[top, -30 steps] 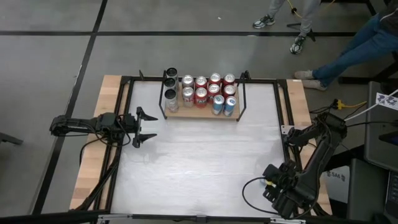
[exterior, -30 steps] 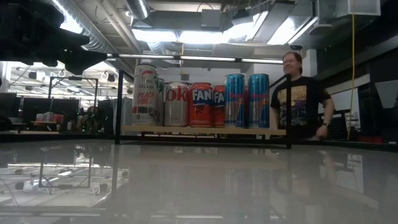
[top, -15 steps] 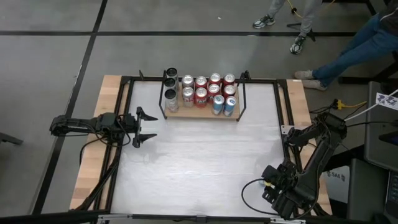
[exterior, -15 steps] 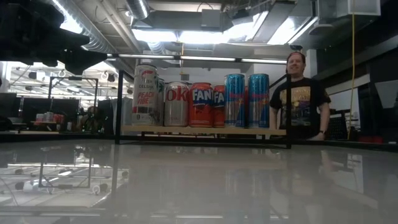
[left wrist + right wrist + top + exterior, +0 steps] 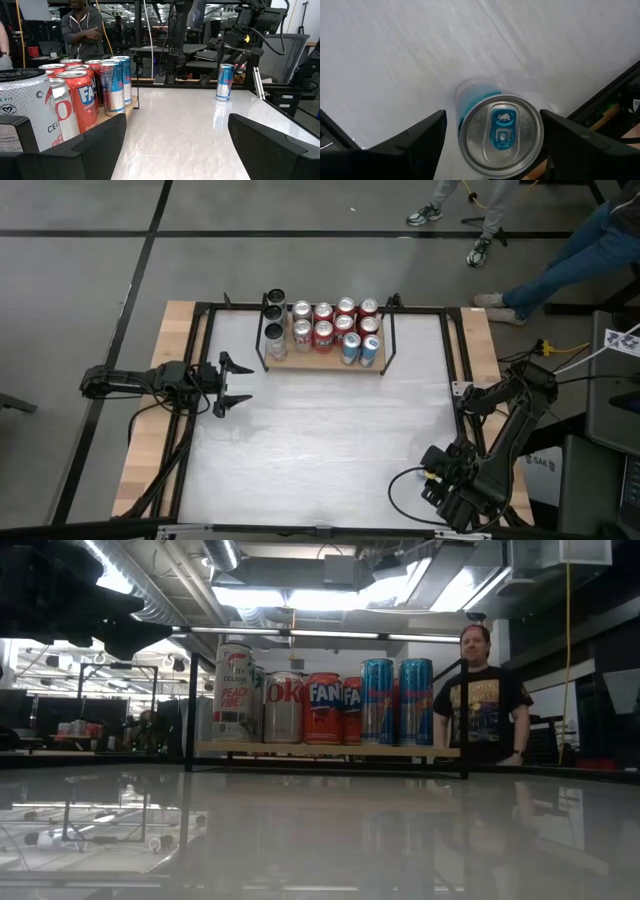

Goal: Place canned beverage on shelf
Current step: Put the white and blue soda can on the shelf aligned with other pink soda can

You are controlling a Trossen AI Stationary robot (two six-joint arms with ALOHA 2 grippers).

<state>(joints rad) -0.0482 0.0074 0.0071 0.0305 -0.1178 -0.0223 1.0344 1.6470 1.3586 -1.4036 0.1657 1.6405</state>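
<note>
One camera looks straight down from high up and sees the whole white table. One sits low at the table top, looking flat across at the shelf of cans. The left wrist camera looks sideways across the table; the right wrist camera looks down, very close, on a blue can. The shelf shows in three views.

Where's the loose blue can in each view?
Left wrist: can standing alone across the table.
Right wrist: centre, between right gripper's open jaws.
High: hidden under right arm, near right corner.
Low: not in it.
Landmark: shelf, in high, low, left wrist.
</note>
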